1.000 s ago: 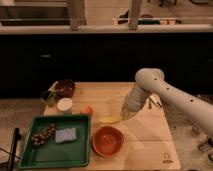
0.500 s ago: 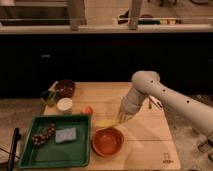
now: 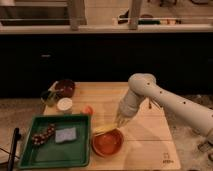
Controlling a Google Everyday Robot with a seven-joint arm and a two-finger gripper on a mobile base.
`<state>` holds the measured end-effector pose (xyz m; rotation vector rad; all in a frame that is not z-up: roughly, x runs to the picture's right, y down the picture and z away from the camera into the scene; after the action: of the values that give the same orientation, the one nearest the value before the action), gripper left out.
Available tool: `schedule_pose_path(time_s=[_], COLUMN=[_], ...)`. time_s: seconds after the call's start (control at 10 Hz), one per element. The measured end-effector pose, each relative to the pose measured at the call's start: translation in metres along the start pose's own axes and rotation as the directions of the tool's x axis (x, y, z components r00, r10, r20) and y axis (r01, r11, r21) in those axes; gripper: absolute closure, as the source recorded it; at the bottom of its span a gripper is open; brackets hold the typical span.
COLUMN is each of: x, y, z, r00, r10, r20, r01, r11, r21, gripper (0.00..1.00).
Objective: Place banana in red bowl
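Observation:
The banana (image 3: 103, 129), slim and pale yellow, lies level just above the far rim of the red bowl (image 3: 108, 143), which sits on the wooden table near its front edge. My gripper (image 3: 119, 123) points down at the banana's right end and is shut on it. The white arm reaches in from the right, its elbow above the middle of the table. The bowl's inside shows nothing but red.
A green tray (image 3: 30, 155) at the front left holds a blue sponge (image 3: 65, 134) and a dark speckled item (image 3: 43, 134). Behind it stand a white cup (image 3: 64, 105), a dark maroon bowl (image 3: 65, 88) and a small orange fruit (image 3: 88, 110).
My arm has swung left and down, carrying the banana from the middle of the table to the red bowl's far rim.

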<state>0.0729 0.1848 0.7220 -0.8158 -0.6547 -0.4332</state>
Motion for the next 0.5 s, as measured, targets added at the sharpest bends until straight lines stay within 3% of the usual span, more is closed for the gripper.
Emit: schedule_pose_path(time_s=[0.5], x=[-0.0059], y=[0.0093], z=[0.0108], r00=[1.000], r10=[-0.023], r20=[0.020], r01=[0.023], r11=[0.999], r21=[-0.035], gripper=[0.98])
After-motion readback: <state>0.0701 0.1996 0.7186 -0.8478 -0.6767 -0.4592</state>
